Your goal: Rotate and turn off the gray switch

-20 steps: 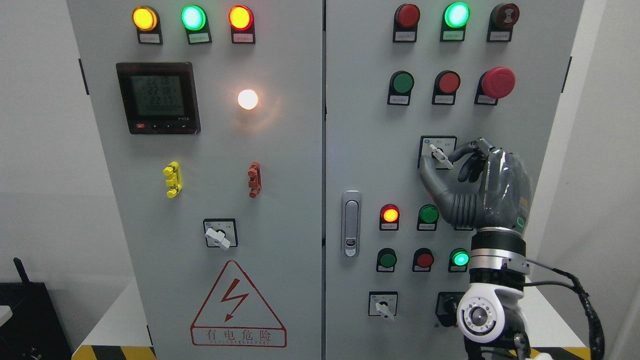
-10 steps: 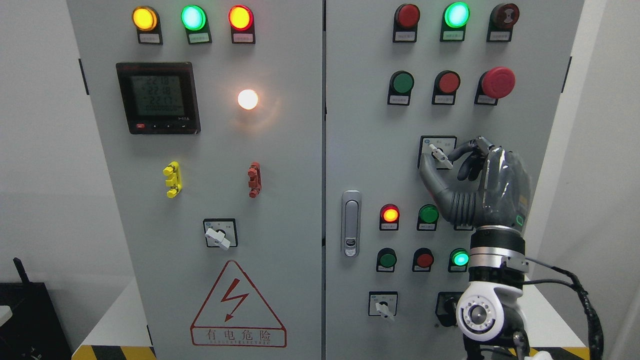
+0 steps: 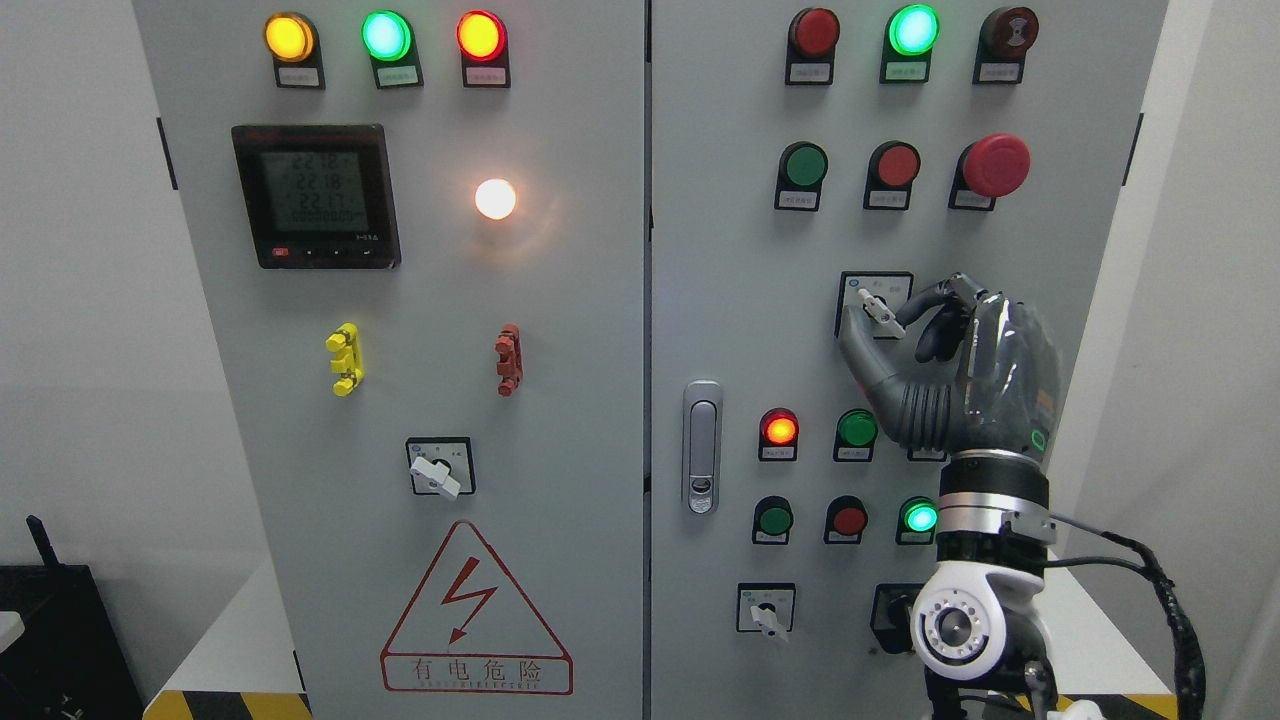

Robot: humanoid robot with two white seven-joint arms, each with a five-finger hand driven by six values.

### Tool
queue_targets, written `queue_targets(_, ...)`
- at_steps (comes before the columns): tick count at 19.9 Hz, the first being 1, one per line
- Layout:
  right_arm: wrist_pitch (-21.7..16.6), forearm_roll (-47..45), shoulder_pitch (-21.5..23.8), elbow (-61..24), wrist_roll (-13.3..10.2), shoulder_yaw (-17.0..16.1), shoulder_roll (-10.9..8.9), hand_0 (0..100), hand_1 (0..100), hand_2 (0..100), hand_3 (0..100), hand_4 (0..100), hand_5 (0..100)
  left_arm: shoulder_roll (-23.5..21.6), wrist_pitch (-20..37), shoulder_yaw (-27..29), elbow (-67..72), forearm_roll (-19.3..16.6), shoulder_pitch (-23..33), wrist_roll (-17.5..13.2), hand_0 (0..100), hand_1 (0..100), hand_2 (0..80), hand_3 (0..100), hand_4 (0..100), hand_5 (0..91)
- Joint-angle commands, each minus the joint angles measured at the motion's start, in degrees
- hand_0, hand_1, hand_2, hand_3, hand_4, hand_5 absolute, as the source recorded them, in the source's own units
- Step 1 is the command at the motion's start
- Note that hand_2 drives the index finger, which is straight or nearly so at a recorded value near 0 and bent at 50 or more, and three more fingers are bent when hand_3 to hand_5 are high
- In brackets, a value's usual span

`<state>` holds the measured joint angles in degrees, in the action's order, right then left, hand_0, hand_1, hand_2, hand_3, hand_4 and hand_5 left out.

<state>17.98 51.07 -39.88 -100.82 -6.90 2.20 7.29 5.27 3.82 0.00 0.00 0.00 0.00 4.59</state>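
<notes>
Gray-black fingers of the right hand (image 3: 945, 350) are pinching the small white lever of the gray switch (image 3: 878, 310), thumb below-left, fingertips from the right, on the right door of the cabinet (image 3: 720, 300), beneath the red mushroom button (image 3: 995, 165). The lever is still lying slanted, so turning seems barely begun. Compared with a second ago, the wrist is sitting slightly left; the lever is looking unchanged.

digital meter (image 3: 316, 195), yellow clip (image 3: 345, 359), red mushroom button (image 3: 995, 165)
</notes>
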Motion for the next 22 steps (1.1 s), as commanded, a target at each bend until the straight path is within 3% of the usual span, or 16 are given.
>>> queue_targets(1, 0.0, 0.0, 0.0, 0.2, 0.2, 0.3, 0.00, 22, 47, 64, 93, 92, 100, 0.0, 0.0, 0.4, -1.5, 1.1, -0.5, 0.0, 12, 39, 0.0, 0, 0, 0.0)
queue_targets(12, 0.0, 0.0, -0.2, 0.2, 0.6, 0.6, 0.00, 25, 48, 66, 94, 93, 100, 0.0, 0.0, 0.4, -1.5, 1.1, -0.5, 0.1, 12, 39, 0.0, 0, 0, 0.0)
queue_targets(22, 0.0, 0.0, -0.5, 0.4, 0.7, 1.0, 0.00, 34, 47, 67, 95, 93, 100, 0.0, 0.0, 0.4, -1.5, 1.1, -0.5, 0.0, 12, 39, 0.0, 0, 0, 0.0)
